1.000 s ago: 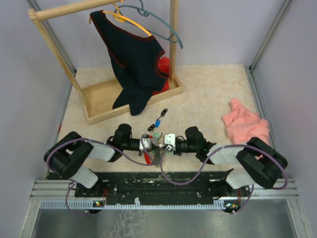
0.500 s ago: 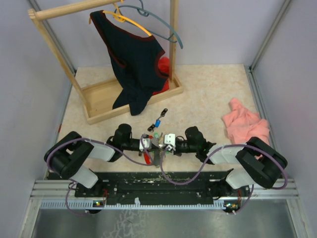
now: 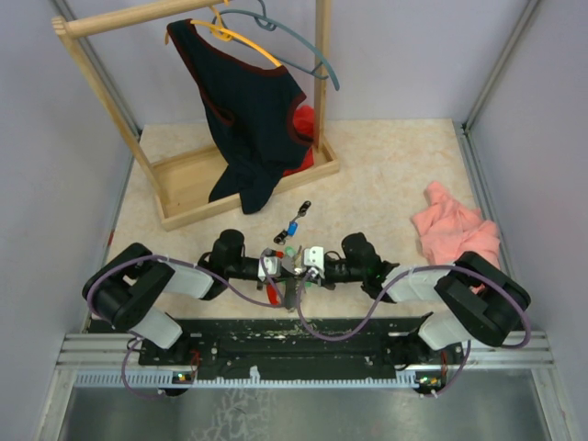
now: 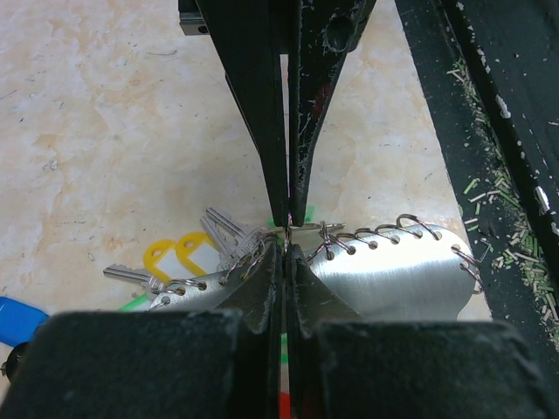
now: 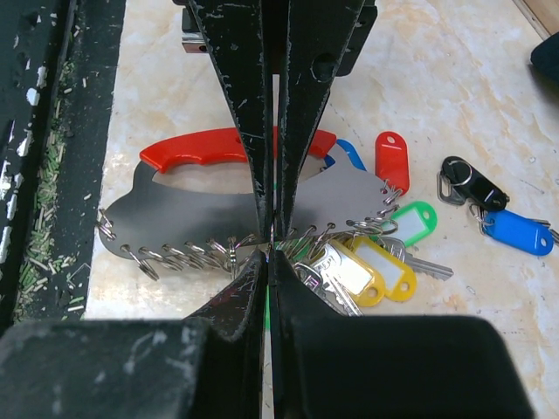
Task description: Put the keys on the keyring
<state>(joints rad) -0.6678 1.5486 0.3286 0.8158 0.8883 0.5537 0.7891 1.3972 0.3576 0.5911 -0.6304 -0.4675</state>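
No writing, number or brand mark can be read anywhere in these views. The plastic tags on the keys [image 5: 384, 271], which lie just beside the keyring [image 5: 175, 214], show plain faces in red, green, yellow, blue and black. The pale label windows on the yellow tags carry no legible lettering. The keyring's grey metal plate and red grip look unmarked, and from above everything around the keyring is too small for any print to be made out.

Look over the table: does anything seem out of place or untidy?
A blue-tagged key and a black-tagged key lie apart from the other keys bunched at the keyring. A pink cloth sits crumpled on the right of the table.
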